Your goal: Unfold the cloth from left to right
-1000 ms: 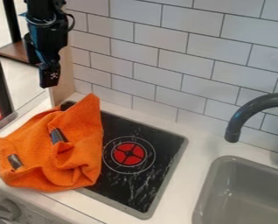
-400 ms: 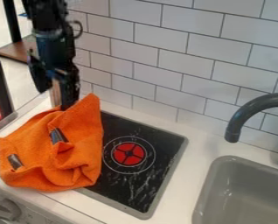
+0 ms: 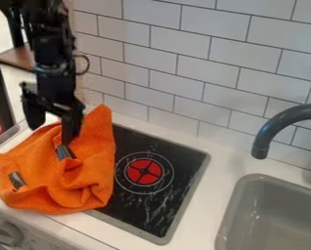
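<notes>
My black gripper [image 3: 51, 135] hangs over the upper part of the orange cloth [image 3: 47, 180], its two fingers spread apart. One finger is at the cloth's upper left edge; the other comes down in front of the cloth, near a dark strip on it. Whether that finger touches the fabric I cannot tell. The cloth lies bunched across the left side of the black stovetop [image 3: 165, 195] and the counter, with a peak standing up at its top right.
A grey sink [image 3: 269, 215] with a dark curved faucet [image 3: 276, 124] is on the right. White tiled wall [image 3: 184, 73] runs behind the counter. A stove knob [image 3: 8, 234] sits at the lower left.
The gripper has come down and forward from above the counter's back left to over the cloth, and its fingers now show spread. The cloth has not visibly moved.
</notes>
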You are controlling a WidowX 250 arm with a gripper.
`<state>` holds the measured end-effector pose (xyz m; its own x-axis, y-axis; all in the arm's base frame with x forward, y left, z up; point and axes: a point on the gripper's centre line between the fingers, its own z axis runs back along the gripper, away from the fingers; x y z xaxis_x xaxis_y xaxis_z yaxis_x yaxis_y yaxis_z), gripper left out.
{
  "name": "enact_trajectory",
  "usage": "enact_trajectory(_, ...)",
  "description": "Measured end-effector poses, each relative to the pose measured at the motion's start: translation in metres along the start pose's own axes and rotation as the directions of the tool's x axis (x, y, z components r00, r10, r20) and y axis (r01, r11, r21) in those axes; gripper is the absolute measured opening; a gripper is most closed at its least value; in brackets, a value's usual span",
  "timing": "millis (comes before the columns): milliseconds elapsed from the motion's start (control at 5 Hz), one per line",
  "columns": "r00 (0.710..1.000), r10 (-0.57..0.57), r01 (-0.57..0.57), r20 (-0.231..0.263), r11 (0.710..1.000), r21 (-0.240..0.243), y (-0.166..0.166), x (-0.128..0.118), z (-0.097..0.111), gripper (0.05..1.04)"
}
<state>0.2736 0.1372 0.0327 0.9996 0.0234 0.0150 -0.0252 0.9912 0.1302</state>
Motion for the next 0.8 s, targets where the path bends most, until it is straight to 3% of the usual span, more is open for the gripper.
enact_trajectory(200,1.000,0.021,-0.021,0.007,1.000,0.021,0.003,0.001,-0.003,0.999)
enact_trajectory(800,0.997,0.049,-0.048,-0.062,0.999,0.012,-0.003,0.006,-0.032,0.999)
